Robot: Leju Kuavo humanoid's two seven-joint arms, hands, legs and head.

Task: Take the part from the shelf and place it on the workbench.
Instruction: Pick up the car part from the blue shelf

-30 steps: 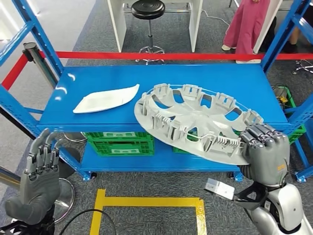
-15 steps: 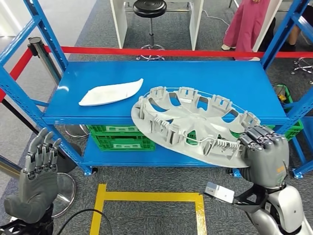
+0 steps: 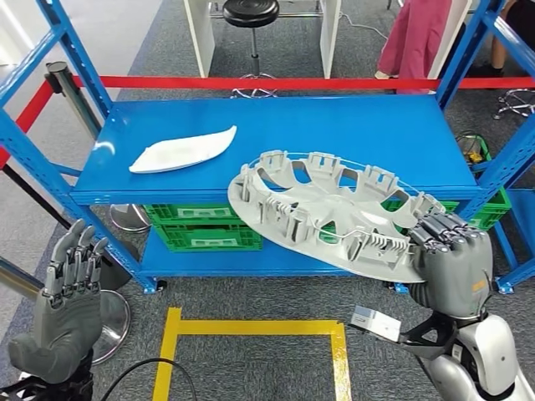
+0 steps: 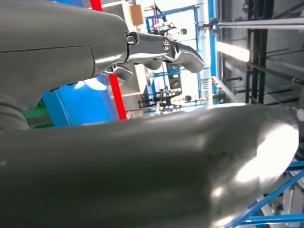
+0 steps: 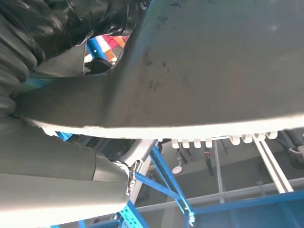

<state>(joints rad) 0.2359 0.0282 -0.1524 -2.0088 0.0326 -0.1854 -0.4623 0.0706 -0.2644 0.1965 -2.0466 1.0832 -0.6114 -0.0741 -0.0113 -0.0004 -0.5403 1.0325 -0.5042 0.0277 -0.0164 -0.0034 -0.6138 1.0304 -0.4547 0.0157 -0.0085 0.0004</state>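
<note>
A large grey wheel cover [image 3: 328,217] hangs tilted in front of the blue shelf [image 3: 391,134], inner ribs and clips facing up. My right hand [image 3: 456,264] grips its near right rim, fingers curled over the edge. The right wrist view looks along the cover's dark underside [image 5: 215,61], with the right hand's thumb [image 5: 61,175] beneath it. My left hand [image 3: 68,305] is raised at the lower left with fingers upright and apart, holding nothing; the left wrist view shows its fingers [image 4: 161,47] extended. A flat white part [image 3: 181,150] lies on the shelf's left half.
Green crates [image 3: 205,230] sit on the lower shelf level. A red barrier tape [image 3: 271,83] runs behind the shelf, with a black stool [image 3: 251,15] and a person in pink [image 3: 413,38] beyond. Yellow floor tape [image 3: 252,330] marks a square below. Blue uprights [image 3: 38,159] flank the shelf.
The whole picture has shifted slightly, so the camera moved. The wheel cover stays in my right hand, a little further off the shelf. The left hand keeps its raised pose.
</note>
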